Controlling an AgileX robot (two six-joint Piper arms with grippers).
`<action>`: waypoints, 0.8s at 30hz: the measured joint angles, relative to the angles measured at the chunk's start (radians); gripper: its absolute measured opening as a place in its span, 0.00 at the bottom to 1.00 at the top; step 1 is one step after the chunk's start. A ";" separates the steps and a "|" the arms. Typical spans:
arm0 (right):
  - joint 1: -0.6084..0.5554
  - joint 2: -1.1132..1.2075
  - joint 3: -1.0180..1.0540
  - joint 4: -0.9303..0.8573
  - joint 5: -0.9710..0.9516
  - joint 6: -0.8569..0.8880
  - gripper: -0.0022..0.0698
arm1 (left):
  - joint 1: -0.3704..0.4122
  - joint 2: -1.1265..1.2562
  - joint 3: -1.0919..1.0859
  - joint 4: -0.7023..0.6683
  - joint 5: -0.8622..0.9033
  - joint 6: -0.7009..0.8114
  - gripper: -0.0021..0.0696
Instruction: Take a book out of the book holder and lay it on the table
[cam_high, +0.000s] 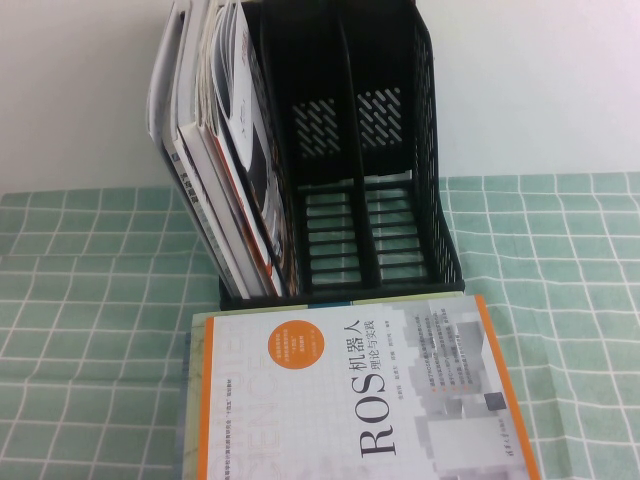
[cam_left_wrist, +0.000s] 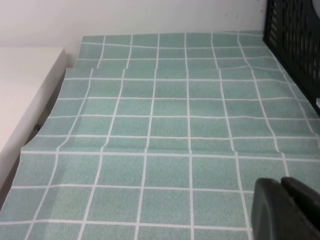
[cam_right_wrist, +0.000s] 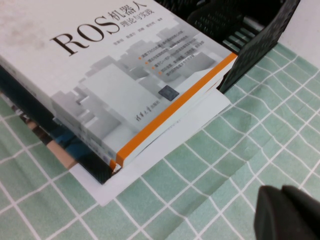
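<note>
Already the table (cam_high: 560, 250) is seen bearing the holder (cam_high: 400, 200) at 12 o'clock, with the book (cam_high: 360, 400) laid flat at 6 atop other prints. It is judged heavy, stiff, glossy-slick; best taken at its orange edge. Right gripper (cam_right_wrist: 285, 212) is shut, empty, beside it. Left gripper (cam_left_wrist: 285, 207) is parked over bare cloth, jaws not readable.

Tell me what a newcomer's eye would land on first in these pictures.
First the ROS book, lying flat at the near edge of the table, atop other printed matter. Behind it stands the black book holder, its left compartment crammed with magazines, the other two bare. The left gripper hovers over bare cloth; the right gripper, shut, sits off the book's orange edge.
</note>
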 joint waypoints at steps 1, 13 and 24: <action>0.000 0.000 0.000 0.000 0.000 0.000 0.03 | 0.000 0.000 0.000 0.000 0.000 0.000 0.03; 0.000 0.000 0.000 0.000 0.000 0.000 0.03 | 0.000 0.000 0.000 -0.006 0.000 0.000 0.03; -0.050 -0.044 0.012 -0.103 -0.045 0.147 0.03 | 0.000 0.000 0.000 -0.008 0.000 -0.002 0.03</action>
